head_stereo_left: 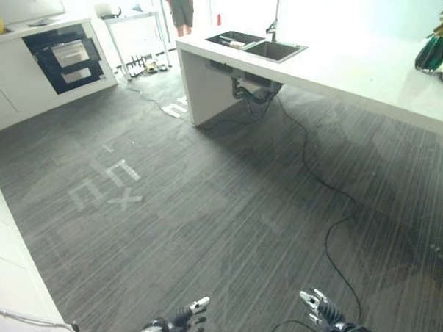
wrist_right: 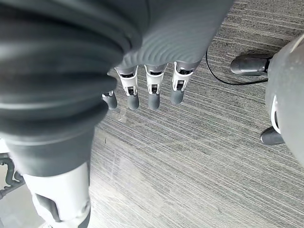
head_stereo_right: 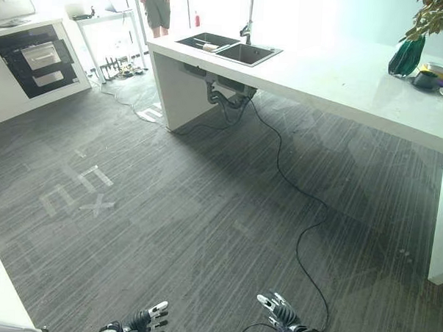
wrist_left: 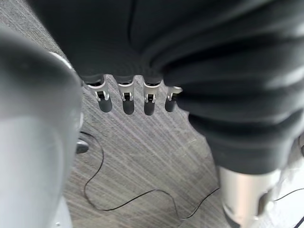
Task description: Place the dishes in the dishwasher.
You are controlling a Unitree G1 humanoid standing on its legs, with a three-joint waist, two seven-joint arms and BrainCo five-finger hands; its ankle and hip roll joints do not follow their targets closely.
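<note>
Kitchen seen from the head camera, with both hands idle and low. Your left hand (head_stereo_left: 178, 324) and right hand (head_stereo_left: 324, 312) hang at the near edge of the scene above the grey floor (head_stereo_left: 227, 210), well apart from every dish. In each wrist view the fingers (wrist_left: 124, 97) of the left hand and the fingers (wrist_right: 153, 92) of the right hand hang straight and slightly spread, holding nothing.

The dishes (head_stereo_right: 440, 81) stand at the far right end of the white table (head_stereo_right: 343, 76), just beside a green vase (head_stereo_right: 406, 55) with a plant; they appear to be a dark bowl and pale plates or saucers, too small to tell more. A double sink (head_stereo_right: 228, 47) is set in the far left part of the same table, with something pale lying in its left basin. A dark built-in appliance (head_stereo_left: 63, 55) sits in the cabinet at the far left; whether it is the dishwasher cannot be told. A person (head_stereo_left: 181, 6) stands at the far side.

Judged by their look, the dishes are likely stiff, glazed, slippery and breakable. Take each by its rim, thumb above and fingers below, one piece at a time.
</note>
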